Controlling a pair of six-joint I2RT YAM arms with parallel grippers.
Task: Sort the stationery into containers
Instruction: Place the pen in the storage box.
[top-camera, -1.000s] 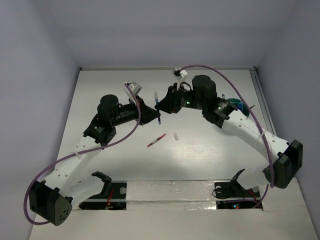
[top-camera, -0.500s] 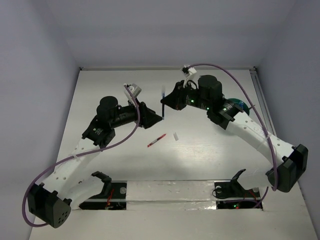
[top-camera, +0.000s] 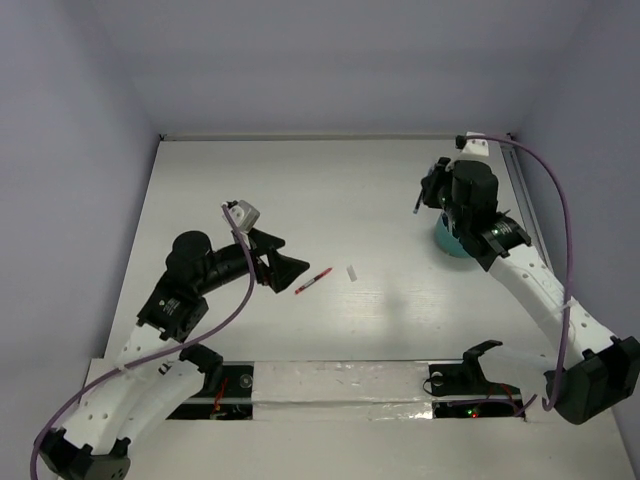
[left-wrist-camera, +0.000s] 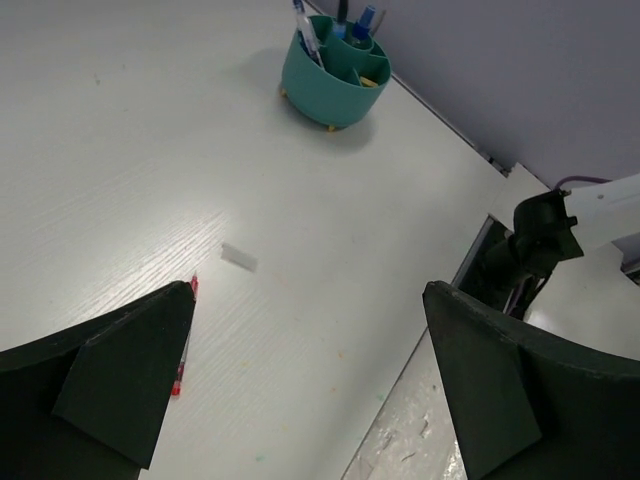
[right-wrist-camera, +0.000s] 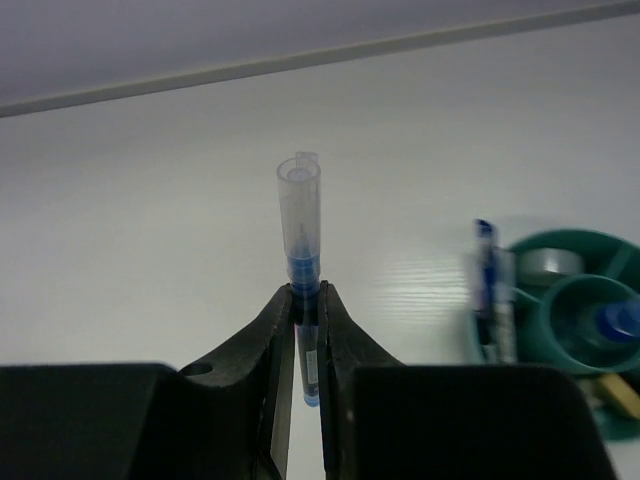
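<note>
Beside the teal tub (left-wrist-camera: 325, 90), my right claw (right-wrist-camera: 303, 300) pinches the blue pen (right-wrist-camera: 300, 215), lined up, I reckon, for dropping in, while my left claw (left-wrist-camera: 308, 300) gapes wide near the red pen (top-camera: 313, 281) on the bench (top-camera: 380, 180).

My left gripper (top-camera: 291, 263) hangs wide open, jaws spread far apart, well off to the left of the teal tub (top-camera: 446, 243) and facing roughly its way. My left arm folds back to an elbow far out on the tub's near-left side, and the forearm climbs from there to the wrist. My right gripper (top-camera: 430, 190) hovers at the tub's far-left edge, jaws pinched on a blue pen (right-wrist-camera: 300, 215) that stands upright between them. My right arm bends at an elbow on the tub's near right, with the forearm reaching up over the tub.
</note>
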